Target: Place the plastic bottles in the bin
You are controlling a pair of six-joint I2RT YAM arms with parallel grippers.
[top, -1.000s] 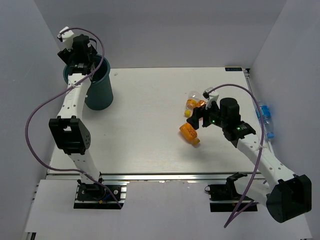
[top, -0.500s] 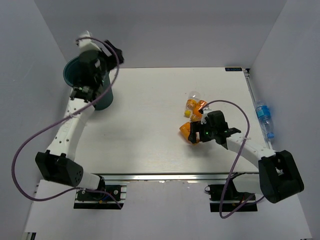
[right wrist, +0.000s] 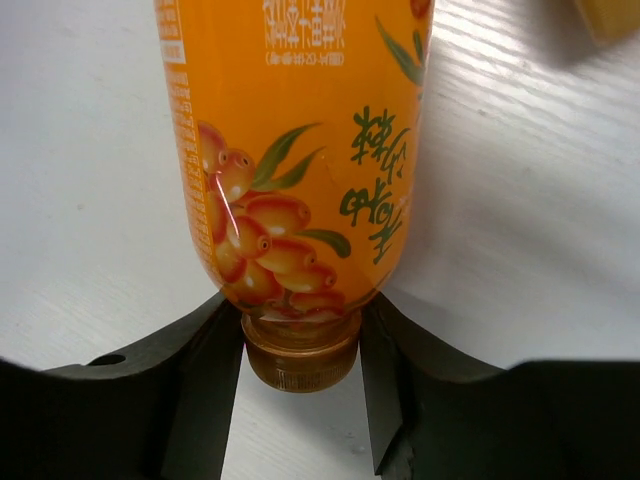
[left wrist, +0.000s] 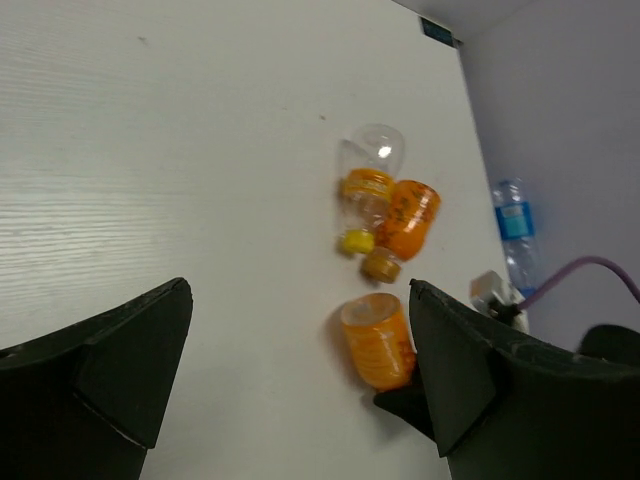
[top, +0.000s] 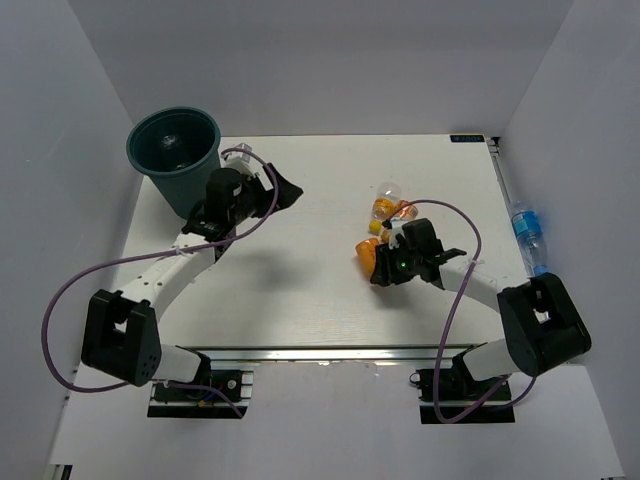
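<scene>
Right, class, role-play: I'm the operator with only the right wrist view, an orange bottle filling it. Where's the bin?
Observer: The bin stands at the table's far left corner, well away from your orange bottle.
Operator: Other bottles?
Observer: A yellow-capped bottle and a second orange bottle lie together just beyond yours; a blue-labelled bottle lies by the right wall.
Operator: Left arm?
Observer: The left arm reaches out near the bin, jaws open and empty.

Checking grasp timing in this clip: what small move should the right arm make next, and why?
Probably lift straight up a little. The right jaws look closed against the cap of the orange bottle, which lies flat on the table; it must clear the surface before travelling to the bin at the far left.
</scene>
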